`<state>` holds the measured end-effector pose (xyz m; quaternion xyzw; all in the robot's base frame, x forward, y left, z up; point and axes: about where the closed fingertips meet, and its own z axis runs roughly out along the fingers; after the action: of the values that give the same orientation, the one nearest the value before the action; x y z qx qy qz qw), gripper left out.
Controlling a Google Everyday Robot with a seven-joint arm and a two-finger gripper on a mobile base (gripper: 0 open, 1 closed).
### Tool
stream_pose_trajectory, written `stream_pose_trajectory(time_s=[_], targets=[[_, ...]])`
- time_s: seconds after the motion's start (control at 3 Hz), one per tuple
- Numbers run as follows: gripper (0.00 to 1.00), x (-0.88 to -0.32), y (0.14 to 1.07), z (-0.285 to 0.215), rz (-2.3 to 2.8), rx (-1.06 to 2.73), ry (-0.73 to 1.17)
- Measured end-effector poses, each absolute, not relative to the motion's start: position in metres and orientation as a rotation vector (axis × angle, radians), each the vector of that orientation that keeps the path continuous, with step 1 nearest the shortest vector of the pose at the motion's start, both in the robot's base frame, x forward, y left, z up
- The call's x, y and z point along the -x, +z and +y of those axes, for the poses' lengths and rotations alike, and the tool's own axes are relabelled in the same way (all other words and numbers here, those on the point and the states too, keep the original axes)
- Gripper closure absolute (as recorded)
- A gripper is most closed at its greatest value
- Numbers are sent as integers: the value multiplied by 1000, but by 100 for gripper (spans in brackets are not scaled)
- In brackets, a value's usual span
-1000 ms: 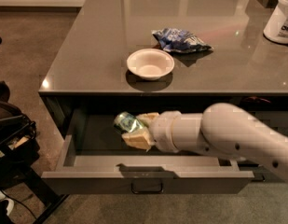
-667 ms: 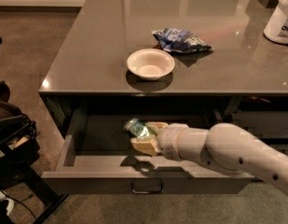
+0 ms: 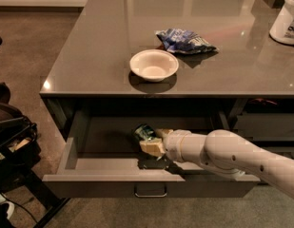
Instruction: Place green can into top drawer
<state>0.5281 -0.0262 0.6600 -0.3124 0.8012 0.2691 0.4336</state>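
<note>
The top drawer (image 3: 89, 165) is pulled out below the grey counter, with a small silver bar handle (image 3: 150, 192) at the centre of its front. The green can (image 3: 143, 132) is inside the drawer, near its middle, tilted. My gripper (image 3: 153, 139) reaches into the drawer from the right on a white arm (image 3: 227, 156). Its cream fingers (image 3: 152, 147) are around the can, low over the drawer floor. I cannot tell whether the can rests on the floor.
A white bowl (image 3: 153, 64) and a blue-and-white snack bag (image 3: 184, 41) lie on the counter (image 3: 89, 46). A white jar (image 3: 287, 18) stands at the counter's far right. Dark bags (image 3: 11, 137) sit on the floor at the left.
My gripper and the can have moved down and to the right, deeper into the drawer. The arm has dropped lower.
</note>
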Motion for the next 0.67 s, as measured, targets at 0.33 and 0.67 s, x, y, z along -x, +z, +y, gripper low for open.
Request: stream_pose_trajectory(time_s=[0.33, 0.67], targets=[[81, -529, 655, -24, 2002, 784, 676], [58, -529, 655, -24, 2002, 784, 676]])
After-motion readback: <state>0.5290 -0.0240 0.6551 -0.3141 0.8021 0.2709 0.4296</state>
